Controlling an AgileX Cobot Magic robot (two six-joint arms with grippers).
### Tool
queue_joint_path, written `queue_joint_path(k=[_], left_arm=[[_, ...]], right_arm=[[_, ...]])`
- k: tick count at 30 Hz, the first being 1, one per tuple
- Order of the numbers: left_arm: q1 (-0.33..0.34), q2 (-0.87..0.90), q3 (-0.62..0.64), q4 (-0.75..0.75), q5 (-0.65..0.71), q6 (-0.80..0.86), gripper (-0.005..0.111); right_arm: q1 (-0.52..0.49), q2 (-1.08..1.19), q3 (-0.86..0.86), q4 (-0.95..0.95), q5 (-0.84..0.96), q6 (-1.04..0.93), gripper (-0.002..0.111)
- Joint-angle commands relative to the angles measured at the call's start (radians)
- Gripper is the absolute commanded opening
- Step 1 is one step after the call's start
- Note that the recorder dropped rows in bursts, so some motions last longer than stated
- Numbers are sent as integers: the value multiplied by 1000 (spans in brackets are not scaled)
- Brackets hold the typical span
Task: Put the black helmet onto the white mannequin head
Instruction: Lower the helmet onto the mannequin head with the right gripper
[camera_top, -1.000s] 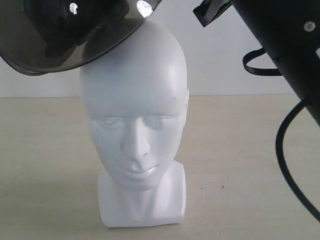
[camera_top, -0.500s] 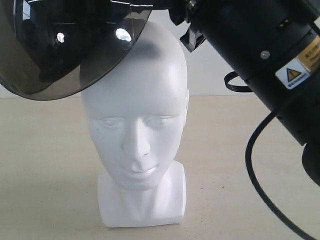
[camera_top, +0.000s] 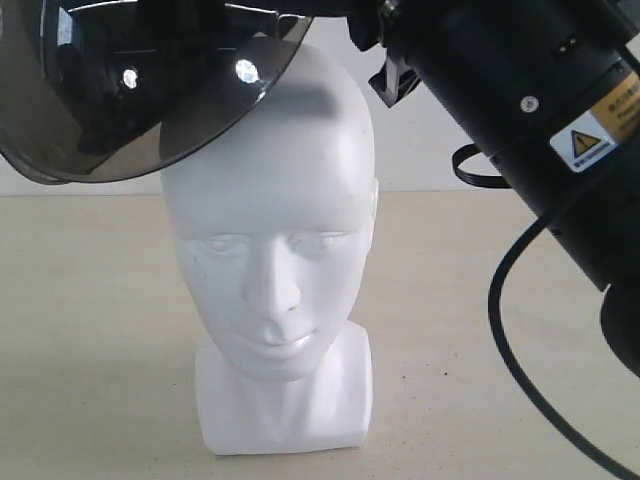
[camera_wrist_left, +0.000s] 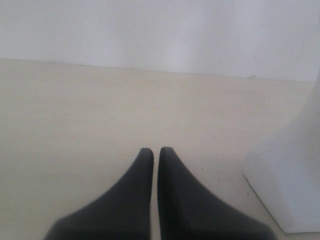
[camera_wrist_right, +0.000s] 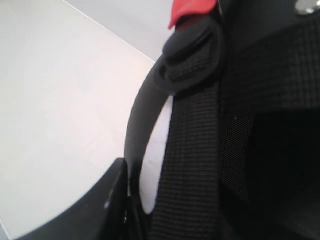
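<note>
Right gripper (camera_wrist_right: 125, 197) is clamped on the rounded matte black helmet (camera_top: 150, 70). The wrist view shows two dark fingers, one on either side of the helmet's curved rim, w/ a black webbing strap (camera_wrist_right: 195, 165) running past it and a small red buckle (camera_wrist_right: 192, 9) beyond. Helmet's up in the air, tilted, at the upper left of the exterior view, its smoky tinted visor (camera_top: 100, 150) facing us w/ two light spots glinting on it. Visor's lower edge crosses in front of the crown of the glossy white mannequin head (camera_top: 270, 230); can't tell if they touch, but the helmet isn't seated on it. The fat black right arm (camera_top: 520, 100), w/ a yellow warning label (camera_top: 592, 137) on its side & a black cable (camera_top: 505, 340) looping below, slants in from the right to the helmet. Mannequin head stands upright on its squared neck base on the pale bench (camera_top: 90, 330), face to the camera. Left gripper (camera_wrist_left: 155, 150) is low over the bench, fingers closed nearly together w/ nothing btwn them, near the head's neck base but apart from it.
</note>
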Motion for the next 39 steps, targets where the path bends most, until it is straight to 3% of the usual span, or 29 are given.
queue_joint_path(k=[1,39], left_arm=[[3,-3,3,-7,-3,0,4],[3,-3,3,-7,-3,0,4]], right_arm=[[-10,-7,7,64,23,-80,0],[-21,-120,244,231,23,-193,0]])
